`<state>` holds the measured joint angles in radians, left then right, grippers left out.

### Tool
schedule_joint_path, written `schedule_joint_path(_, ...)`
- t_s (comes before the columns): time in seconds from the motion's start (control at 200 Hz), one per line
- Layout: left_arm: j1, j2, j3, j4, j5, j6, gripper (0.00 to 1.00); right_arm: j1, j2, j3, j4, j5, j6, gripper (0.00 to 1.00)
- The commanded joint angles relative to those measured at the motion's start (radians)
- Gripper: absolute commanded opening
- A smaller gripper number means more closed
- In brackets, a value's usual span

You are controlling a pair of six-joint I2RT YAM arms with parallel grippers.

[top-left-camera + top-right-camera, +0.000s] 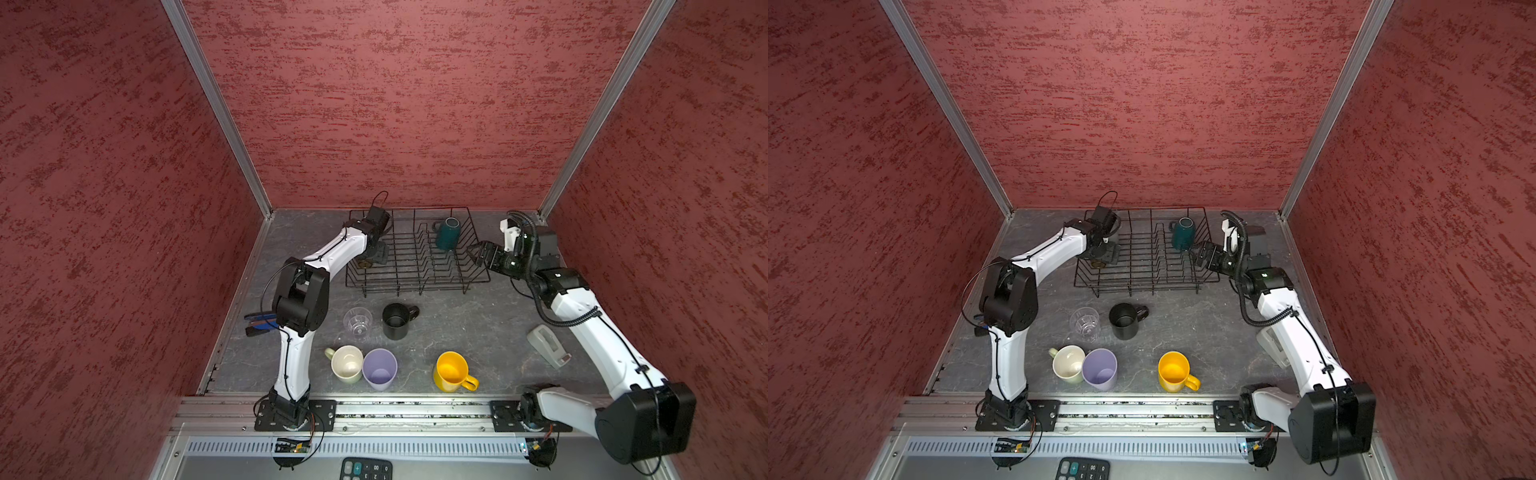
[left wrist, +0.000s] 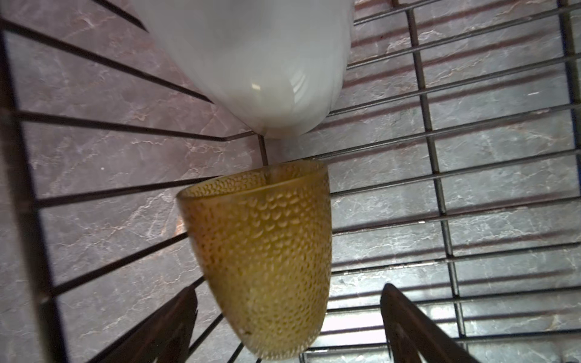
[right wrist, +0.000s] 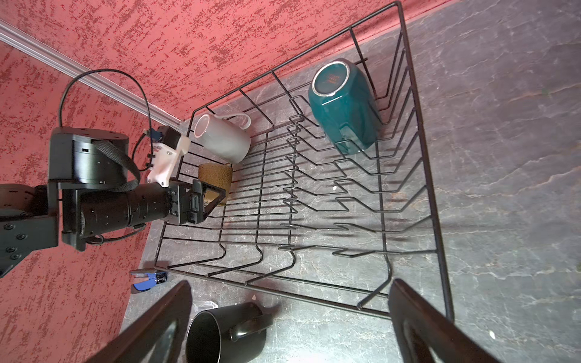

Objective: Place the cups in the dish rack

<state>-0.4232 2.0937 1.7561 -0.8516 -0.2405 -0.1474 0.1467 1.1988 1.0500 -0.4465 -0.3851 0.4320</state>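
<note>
Over in the left end of the dish rack, the left gripper hangs with its jaws spread wide on either side of the brown cup. A grey mug stands upside down just beside that cup. Toward the rack's upper right, a teal mug rests bottom-up among the prongs. Just off the rack's right side is the right gripper, jaws wide open and empty. Below the rack on the table stand a clear glass and a black mug. Lower still, a pale-green mug touches a lilac tumbler, and a yellow mug stands apart.
</note>
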Motion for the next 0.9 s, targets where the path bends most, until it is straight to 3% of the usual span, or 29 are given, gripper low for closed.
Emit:
schedule_joint_path(0.0,0.008,0.041,0.052,0.006,0.009,-0.027,0.91,-0.004,-0.009,0.025,0.003,-0.006,-0.015,0.98)
schedule_joint_path(0.446,0.027,0.12,0.102,0.002,0.097,-0.049,0.78,-0.004,-0.003,0.021,0.009,-0.013,-0.018,0.98)
schedule_joint_path(0.706,0.052,0.136,0.103,0.019,0.186,-0.073,0.67,-0.004,0.003,0.021,0.012,-0.015,-0.016,0.98)
schedule_joint_path(0.892,0.077,0.131,0.09,0.038,0.268,-0.099,0.52,-0.005,0.007,0.019,0.014,-0.016,-0.017,0.99)
